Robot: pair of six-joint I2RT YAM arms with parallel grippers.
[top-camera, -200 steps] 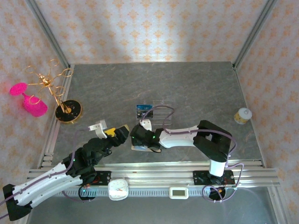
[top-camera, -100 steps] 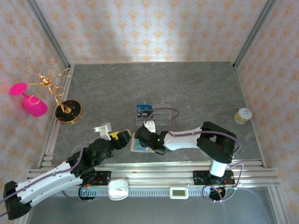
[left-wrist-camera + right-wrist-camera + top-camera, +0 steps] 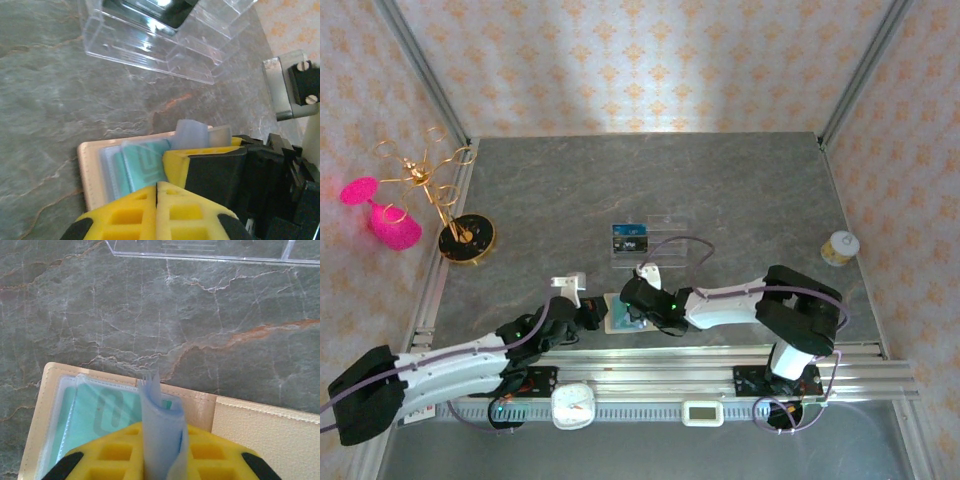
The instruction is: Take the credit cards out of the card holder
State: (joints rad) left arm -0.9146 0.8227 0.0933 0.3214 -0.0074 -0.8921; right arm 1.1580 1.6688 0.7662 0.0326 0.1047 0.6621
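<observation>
With the right gripper [image 3: 161,432], pinching shut on an upright pale blue flap [image 3: 159,407], card or sleeve unclear; with the left gripper [image 3: 156,190], closed empty, hovering beside the open card holder [image 3: 49,390] above the table [image 3: 150,315]. Just starting extraction, teal card [image 3: 95,412] seated in its slot; next, pull upward gently

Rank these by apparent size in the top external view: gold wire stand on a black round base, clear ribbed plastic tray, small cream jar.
1. gold wire stand, largest, though its height toward the camera may flatter it.
2. clear ribbed plastic tray.
3. small cream jar, clearly smallest.
</observation>
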